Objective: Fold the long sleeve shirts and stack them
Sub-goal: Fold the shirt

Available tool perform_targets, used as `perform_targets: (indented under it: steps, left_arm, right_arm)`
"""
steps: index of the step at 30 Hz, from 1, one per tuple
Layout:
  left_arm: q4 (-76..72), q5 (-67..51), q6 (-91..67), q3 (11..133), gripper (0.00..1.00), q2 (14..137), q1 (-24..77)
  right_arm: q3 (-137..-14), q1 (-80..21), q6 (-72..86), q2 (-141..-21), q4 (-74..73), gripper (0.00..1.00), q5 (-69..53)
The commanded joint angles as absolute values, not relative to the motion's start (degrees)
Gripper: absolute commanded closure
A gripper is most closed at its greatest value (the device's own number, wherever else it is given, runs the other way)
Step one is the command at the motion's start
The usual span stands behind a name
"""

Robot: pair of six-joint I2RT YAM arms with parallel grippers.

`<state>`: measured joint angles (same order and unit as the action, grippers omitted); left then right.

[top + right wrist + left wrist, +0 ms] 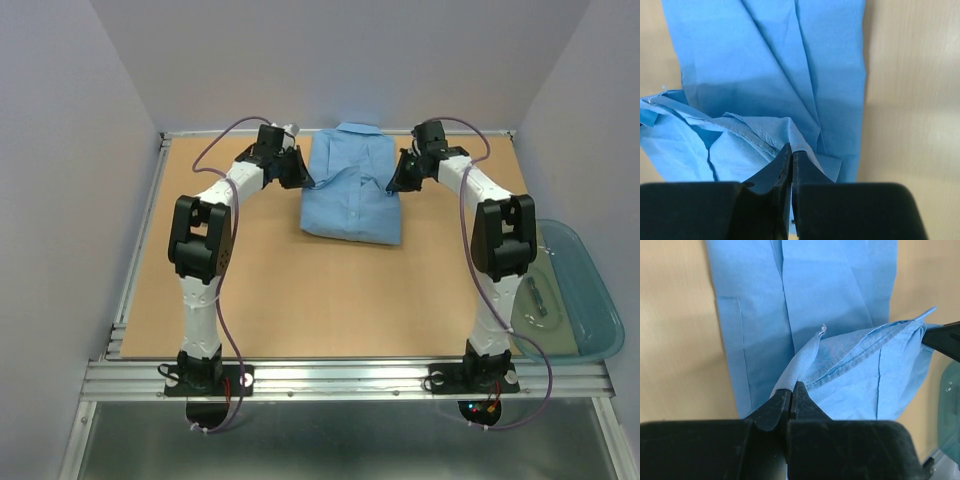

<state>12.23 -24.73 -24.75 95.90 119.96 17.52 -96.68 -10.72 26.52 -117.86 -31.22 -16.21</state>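
Starting at the left, the left gripper is seen with its black fingers pressed together on a raised fold of the light blue shirt. Thin woven cloth with a stitched hem is drawn up into the tips, and flat panels with a straight seam are spread beyond them. The shirt is laid as a roughly rectangular bundle between the two grippers, at the far middle of the table. The right gripper is likewise found closed on the cloth: a creased, gathered edge is clamped between its fingers, with smooth pleated fabric lying ahead of them. The table surface is a matte tan board, bordered at the near edge by a ribbed aluminium frame. The cell is enclosed by plain pale lavender walls. A translucent teal plastic tub is noted outside the right arm, beside the table's right edge.
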Motion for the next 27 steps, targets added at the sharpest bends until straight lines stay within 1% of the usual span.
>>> perform_targets:
  steps: [1,5,7,8,16,18,19,21,22,23,24,25,27]
  left_arm:
    - [8.88,-23.12,-21.54,100.19,1.00,122.07,17.05]
    - [7.91,-22.59,-21.45,101.07,0.99,124.27,17.05]
    - [7.65,-22.50,-21.45,101.07,0.95,124.80,17.05]
    - [7.39,-22.41,-21.53,100.90,0.90,125.15,17.14]
    - [4.57,-20.65,-21.44,100.28,0.90,125.51,17.14]
    - [3.52,-20.65,-21.45,100.11,0.84,125.25,17.14]
    - [3.17,-20.57,-21.36,100.02,0.77,124.72,17.14]
    - [2.55,-20.57,-21.09,99.85,0.68,124.28,17.14]
    - [2.11,-20.39,-21.01,99.84,0.60,123.49,17.05]
    - [2.02,-20.04,-21.01,99.84,0.57,123.14,17.14]
    - [1.93,-19.87,-20.92,99.84,0.53,122.61,17.14]
    - [1.41,-19.60,-21.09,99.50,0.42,121.39,17.14]
    - [0.97,-19.16,-21.36,99.05,0.29,120.07,17.14]
  right_arm:
    - [-102.12,-10.02,24.61,-121.01,-29.27,0.99,-13.19]
    - [-103.45,-10.02,23.91,-123.31,-28.92,0.98,-11.87]
    - [-103.62,-10.02,23.73,-124.19,-28.74,0.97,-11.69]
    - [-103.54,-10.02,23.73,-124.71,-28.65,0.95,-11.60]
    - [-106.78,-10.11,23.12,-127.62,-27.69,0.91,-9.67]
    - [-107.49,-10.11,23.20,-127.97,-27.60,0.90,-9.23]
    - [-108.01,-10.11,23.20,-128.14,-27.51,0.88,-9.23]
    - [-108.63,-10.02,23.20,-128.06,-27.51,0.83,-9.05]
    - [-109.33,-10.11,23.03,-127.88,-27.51,0.80,-8.88]
    - [-109.60,-10.11,22.94,-127.62,-27.42,0.76,-8.62]
    - [-109.86,-10.11,22.77,-127.27,-27.51,0.69,-8.35]
    - [-110.21,-10.11,22.76,-126.31,-27.51,0.57,-7.83]
    - [-110.39,-10.11,22.76,-124.99,-27.51,0.45,-7.12]
